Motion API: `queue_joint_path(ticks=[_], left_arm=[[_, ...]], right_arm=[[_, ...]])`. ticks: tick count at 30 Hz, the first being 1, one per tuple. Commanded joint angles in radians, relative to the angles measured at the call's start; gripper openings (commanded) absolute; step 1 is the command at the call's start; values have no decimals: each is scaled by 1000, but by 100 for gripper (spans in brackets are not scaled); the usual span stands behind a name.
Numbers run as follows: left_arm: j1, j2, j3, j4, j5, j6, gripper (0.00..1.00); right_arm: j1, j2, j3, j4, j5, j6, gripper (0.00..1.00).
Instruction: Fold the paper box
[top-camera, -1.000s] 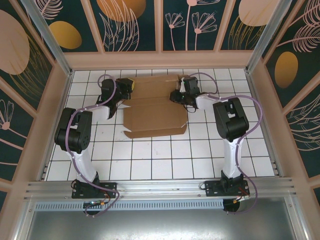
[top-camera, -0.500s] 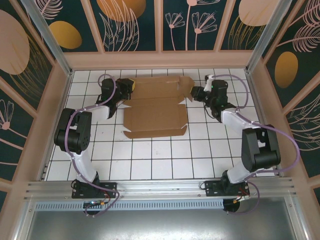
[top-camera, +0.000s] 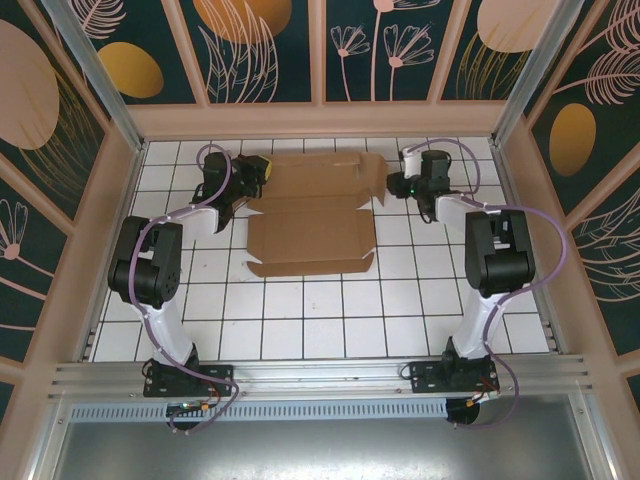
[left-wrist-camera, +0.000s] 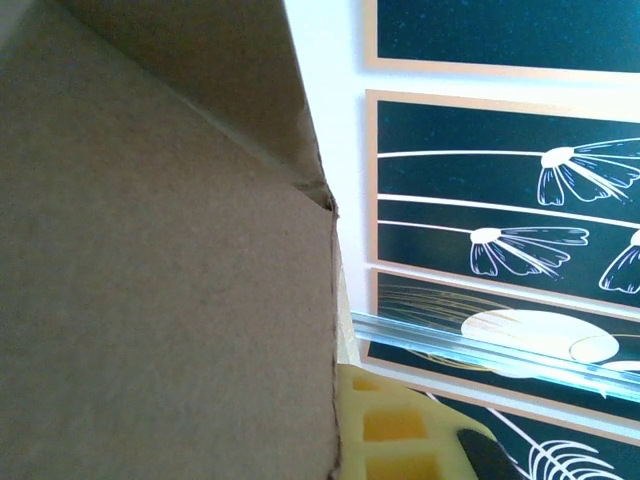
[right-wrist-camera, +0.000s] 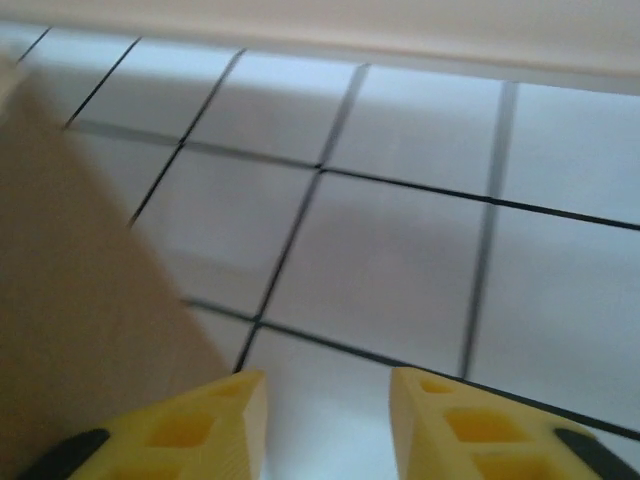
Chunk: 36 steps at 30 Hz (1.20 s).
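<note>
The paper box (top-camera: 310, 215) lies as a brown cardboard blank on the white tiles, its far flaps partly raised. My left gripper (top-camera: 252, 172) is at the box's far left corner, shut on a flap. In the left wrist view the cardboard (left-wrist-camera: 160, 260) presses against one yellow finger (left-wrist-camera: 400, 430) and hides the other. My right gripper (top-camera: 393, 184) hovers just off the box's far right edge. It is open, with bare tile between its yellow fingers (right-wrist-camera: 225, 405). The box edge (right-wrist-camera: 70, 300) shows to their left.
The tiled floor (top-camera: 330, 320) is walled by tan panels, with the back wall (top-camera: 320, 118) close behind both grippers. Patterned dark panels and a metal post (left-wrist-camera: 500, 345) stand beyond the left gripper.
The right gripper left the box's far right flap, swung out to the right, and now sits beside that edge, open. The left gripper and the box have stayed put.
</note>
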Motion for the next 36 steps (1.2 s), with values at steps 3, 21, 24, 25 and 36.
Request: queue_joint_path(ticks=[3, 21, 24, 25, 36], left_arm=[[-4, -1, 28, -40, 28, 11, 2], [-5, -8, 29, -37, 47, 30, 2], [-4, -10, 30, -41, 48, 34, 2], [-4, -10, 29, -42, 47, 36, 2], [-4, -1, 52, -52, 67, 37, 2]], right_arm=[[35, 2, 36, 14, -214, -135, 43], [119, 31, 112, 1, -202, -125, 50], [119, 33, 129, -14, -237, -128, 52], [118, 32, 133, -15, -245, -127, 54], [146, 149, 305, -113, -149, -83, 59]])
